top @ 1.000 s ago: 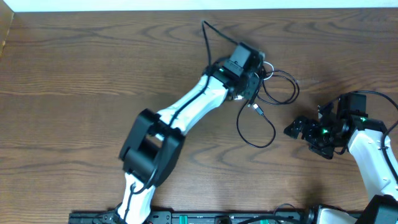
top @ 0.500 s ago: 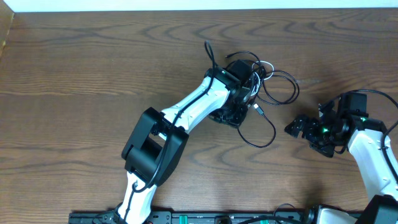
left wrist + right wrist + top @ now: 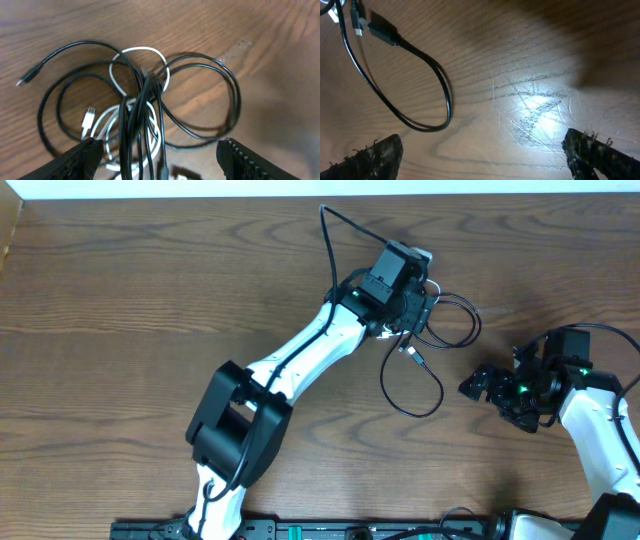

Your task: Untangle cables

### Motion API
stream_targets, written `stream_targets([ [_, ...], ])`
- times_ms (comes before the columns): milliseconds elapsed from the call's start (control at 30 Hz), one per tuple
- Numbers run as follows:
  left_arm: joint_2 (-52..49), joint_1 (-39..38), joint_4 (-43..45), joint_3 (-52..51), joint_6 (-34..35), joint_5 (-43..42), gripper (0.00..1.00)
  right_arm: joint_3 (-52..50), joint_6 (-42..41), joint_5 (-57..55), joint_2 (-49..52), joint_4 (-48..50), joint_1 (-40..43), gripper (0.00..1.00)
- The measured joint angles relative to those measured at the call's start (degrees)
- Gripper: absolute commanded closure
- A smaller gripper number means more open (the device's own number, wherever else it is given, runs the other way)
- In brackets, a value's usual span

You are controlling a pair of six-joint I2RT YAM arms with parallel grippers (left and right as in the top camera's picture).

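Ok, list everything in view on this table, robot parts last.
black cables: several, exact count lost in the knot; black; far middle of the table
white cable: one; white; inside the same knot
table: one; brown wood; under everything
left gripper: one; black; open over the knot
right gripper: one; black; open, right of the knot, holding nothing
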State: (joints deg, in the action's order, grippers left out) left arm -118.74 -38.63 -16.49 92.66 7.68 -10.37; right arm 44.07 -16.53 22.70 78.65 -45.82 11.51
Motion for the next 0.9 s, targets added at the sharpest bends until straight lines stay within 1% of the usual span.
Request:
stream_targets([
  [33,-0.72,0.00,0.50,0.00,-0.02,0.07,0.32,0.00,0.00,-0.04,0.00,0.00,0.00,0.01],
  [67,-1.95,0.00,1.31,0.00,0.15,0.22,0.39,0.00,0.00,-0.07,0.00,0.00,0.00,0.01],
  [100,-3.02,0.00,1.88,0.00,0.28,0.24,0.43,0.00,0.00,-0.09,0.00,0.00,0.00,0.01],
  [167,-5.16,0.00,2.27,-0.02,0.11,0.35,0.82,0.00,0.00,-0.09,0.00,0.00,0.00,0.01],
  [200,-6.23,0.00,2.27,-0.04,0.13,0.50,0.92,0.00,0.00,-0.09,0.00,0.00,0.00,0.01],
  [333,-7.54,0.02,0.42,-0.07,0.02,0.57,0.92,0.00,0.00,-0.11,0.00,-0.02,0.00,0.01],
  [400,-7.32,0.07,-2.32,0.02,0.02,-0.42,0.92,0.00,0.00,-0.13,0.00,0.00,0.00,0.01],
  [500,-7.26,0.11,-9.40,0.11,0.24,-3.67,0.92,0.00,0.00,-0.24,0.00,0.00,0.00,0.01],
  [633,-7.15,0.24,-19.89,0.37,1.75,-10.10,0.92,0.00,0.00,-0.24,0.00,0.00,0.00,0.01],
  [667,-7.13,0.26,-22.40,0.42,1.99,-11.89,0.90,0.00,0.00,-0.22,0.00,-0.02,0.00,0.01],
  [733,-7.10,0.24,-27.19,0.44,2.49,-15.17,0.84,0.00,0.00,0.02,0.00,0.00,0.00,0.01],
  [767,-7.10,0.22,-28.55,0.42,2.75,-16.24,0.83,0.00,-0.02,0.09,0.00,-0.02,0.00,0.01],
  [800,-7.10,0.15,-30.27,0.42,2.91,-17.79,0.78,-0.02,0.00,0.28,0.00,0.00,0.00,0.01],
  [900,-7.10,0.09,-32.39,0.42,2.73,-21.38,0.72,0.00,-0.02,0.57,0.00,0.00,0.00,0.01],
])
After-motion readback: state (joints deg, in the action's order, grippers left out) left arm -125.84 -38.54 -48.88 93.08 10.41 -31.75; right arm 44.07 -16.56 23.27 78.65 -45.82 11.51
